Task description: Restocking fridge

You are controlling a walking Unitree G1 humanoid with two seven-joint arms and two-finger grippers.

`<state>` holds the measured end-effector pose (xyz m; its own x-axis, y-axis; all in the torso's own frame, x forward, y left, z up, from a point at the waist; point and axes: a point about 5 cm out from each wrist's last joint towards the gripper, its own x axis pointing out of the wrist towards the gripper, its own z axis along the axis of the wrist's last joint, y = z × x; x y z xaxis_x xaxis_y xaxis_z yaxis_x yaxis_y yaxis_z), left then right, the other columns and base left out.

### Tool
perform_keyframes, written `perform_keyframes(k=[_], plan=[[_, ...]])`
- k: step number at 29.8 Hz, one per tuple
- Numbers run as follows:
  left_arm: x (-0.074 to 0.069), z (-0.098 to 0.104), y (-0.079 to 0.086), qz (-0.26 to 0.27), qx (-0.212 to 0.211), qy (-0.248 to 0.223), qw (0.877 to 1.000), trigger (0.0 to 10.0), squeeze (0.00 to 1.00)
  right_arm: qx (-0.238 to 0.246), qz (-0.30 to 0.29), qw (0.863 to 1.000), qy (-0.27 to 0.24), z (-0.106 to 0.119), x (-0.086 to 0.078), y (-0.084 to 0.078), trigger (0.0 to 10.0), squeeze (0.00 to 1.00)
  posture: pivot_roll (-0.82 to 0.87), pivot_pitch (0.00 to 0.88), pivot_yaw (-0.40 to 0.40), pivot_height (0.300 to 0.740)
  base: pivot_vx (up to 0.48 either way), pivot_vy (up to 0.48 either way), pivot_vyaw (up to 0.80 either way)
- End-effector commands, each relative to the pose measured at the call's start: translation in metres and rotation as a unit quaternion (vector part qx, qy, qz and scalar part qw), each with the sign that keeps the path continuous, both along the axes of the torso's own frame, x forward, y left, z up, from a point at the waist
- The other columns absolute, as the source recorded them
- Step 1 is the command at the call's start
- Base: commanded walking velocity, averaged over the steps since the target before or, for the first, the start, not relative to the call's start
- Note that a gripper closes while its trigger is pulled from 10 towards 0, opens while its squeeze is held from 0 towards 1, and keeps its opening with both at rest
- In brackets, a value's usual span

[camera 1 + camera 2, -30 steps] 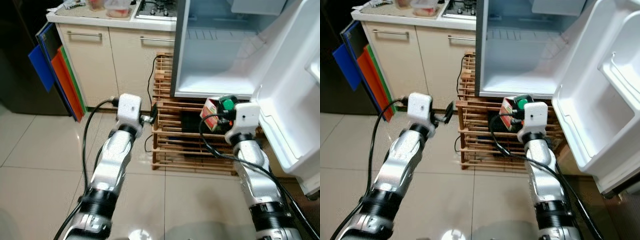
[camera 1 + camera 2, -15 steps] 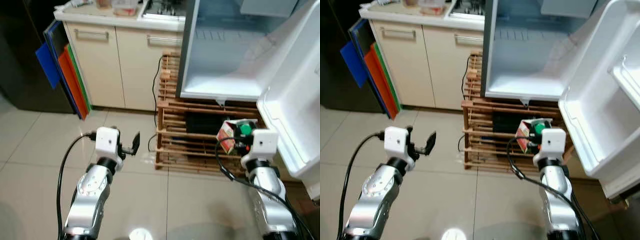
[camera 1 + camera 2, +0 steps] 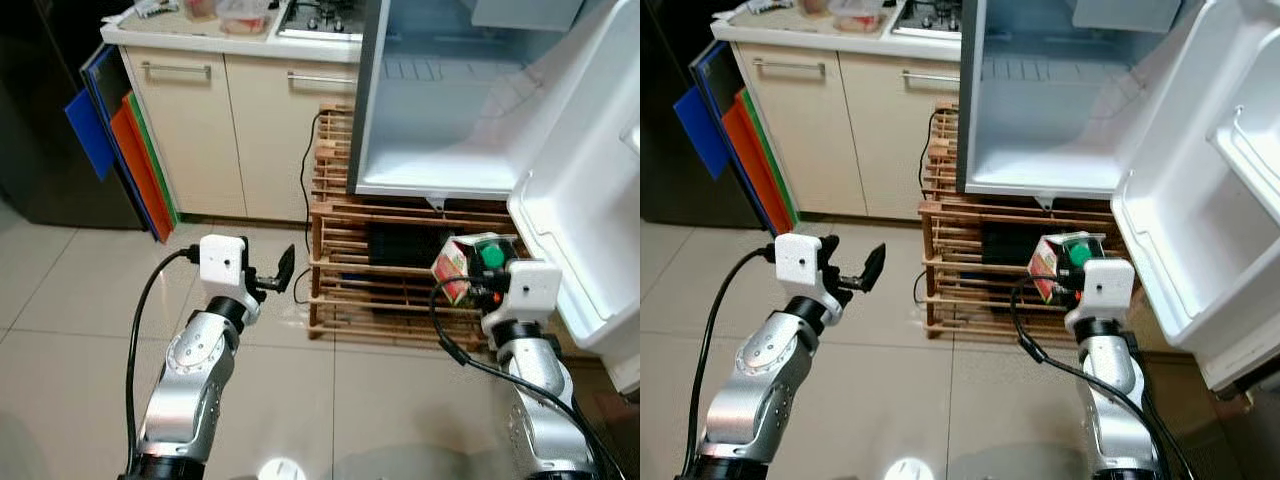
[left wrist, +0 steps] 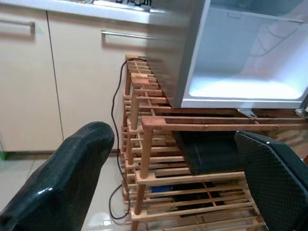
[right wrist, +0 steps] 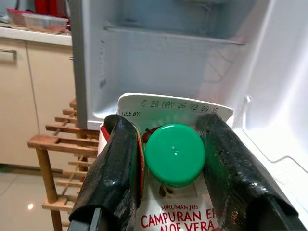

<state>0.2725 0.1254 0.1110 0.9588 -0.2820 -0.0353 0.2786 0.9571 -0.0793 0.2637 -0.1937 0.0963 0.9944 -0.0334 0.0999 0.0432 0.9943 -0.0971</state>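
Your right gripper (image 5: 173, 168) is clenched on a green-capped juice carton (image 3: 462, 266), holding it in front of the wooden slatted rack (image 3: 345, 275) just below the open fridge (image 3: 440, 110). Your left gripper (image 4: 163, 178) hangs released, fingers spread, over the tiled floor (image 3: 70, 320).

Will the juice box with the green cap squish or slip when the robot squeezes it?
It might dent a little: the juice carton looks like paperboard, and the right gripper pinches its top from both sides. It probably won't roll, since its sides are flat. It could slip, because the carton looks glossy and the fingers hold only near the green cap.
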Motion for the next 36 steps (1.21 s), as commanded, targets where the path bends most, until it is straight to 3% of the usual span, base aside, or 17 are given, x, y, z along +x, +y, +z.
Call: perform_keyframes(k=[1, 22, 36], plan=[[0.002, 0.011, -0.004, -0.003, 0.005, -0.023, 1.0, 10.0, 0.0, -0.006, 0.005, 1.0, 0.004, 0.0, 0.002, 0.001, 0.0, 0.0, 0.03, 0.022, -0.037, 0.74, 0.48, 0.0, 0.0], [0.015, 0.011, -0.004, -0.007, 0.051, -0.017, 0.999, 10.0, 0.0, -0.013, 0.022, 1.0, 0.01, -0.003, 0.006, 0.008, 0.0, 0.0, 0.02, 0.022, -0.032, 0.74, 0.48, 0.0, 0.0], [0.018, 0.01, -0.005, 0.004, 0.064, -0.02, 0.998, 10.0, 0.0, -0.018, 0.023, 1.0, -0.008, 0.008, 0.026, 0.005, 0.0, 0.0, 0.03, 0.019, -0.038, 0.74, 0.0, 0.0, 0.0]])
